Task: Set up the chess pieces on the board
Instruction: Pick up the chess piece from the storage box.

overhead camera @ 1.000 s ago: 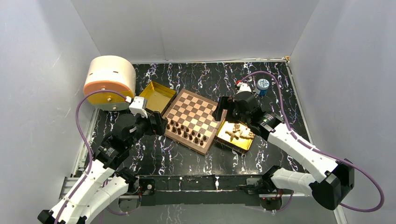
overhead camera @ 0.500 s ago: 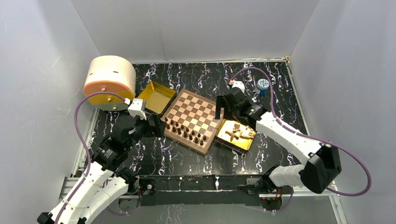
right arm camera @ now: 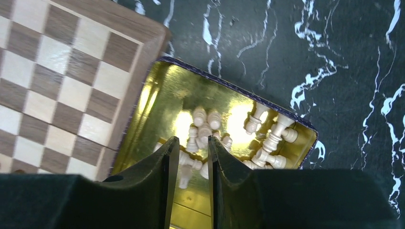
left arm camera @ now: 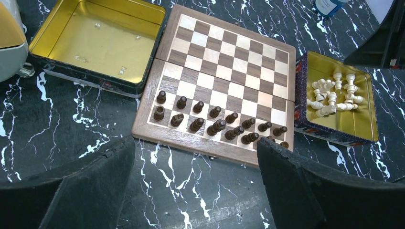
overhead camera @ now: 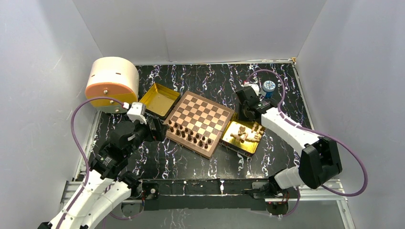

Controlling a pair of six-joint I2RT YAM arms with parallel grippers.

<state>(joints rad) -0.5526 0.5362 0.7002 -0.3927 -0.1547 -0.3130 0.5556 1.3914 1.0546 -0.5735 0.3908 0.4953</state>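
The board (overhead camera: 206,110) lies in the middle of the table, also seen in the left wrist view (left arm camera: 229,52) and the right wrist view (right arm camera: 57,81). Dark chess pieces (overhead camera: 191,136) (left arm camera: 215,125) stand on its two near rows. Light chess pieces (overhead camera: 246,134) (left arm camera: 334,98) (right arm camera: 224,131) lie heaped in a gold tray (overhead camera: 234,143) (right arm camera: 239,88) at the board's right. My right gripper (overhead camera: 244,116) (right arm camera: 191,140) hangs over that heap, jaws narrowed to a slim gap with nothing held. My left gripper (overhead camera: 160,128) (left arm camera: 195,148) stands wide open off the board's near-left edge.
An empty gold tray (overhead camera: 161,98) (left arm camera: 95,38) sits at the board's far left. A round cream and orange container (overhead camera: 112,83) stands to the left of it. A small blue-capped bottle (overhead camera: 269,87) is at the back right, close to my right arm.
My right gripper has swung from the board's right edge to above the tray of light pieces, and its jaws have narrowed. The left arm has drawn back slightly.
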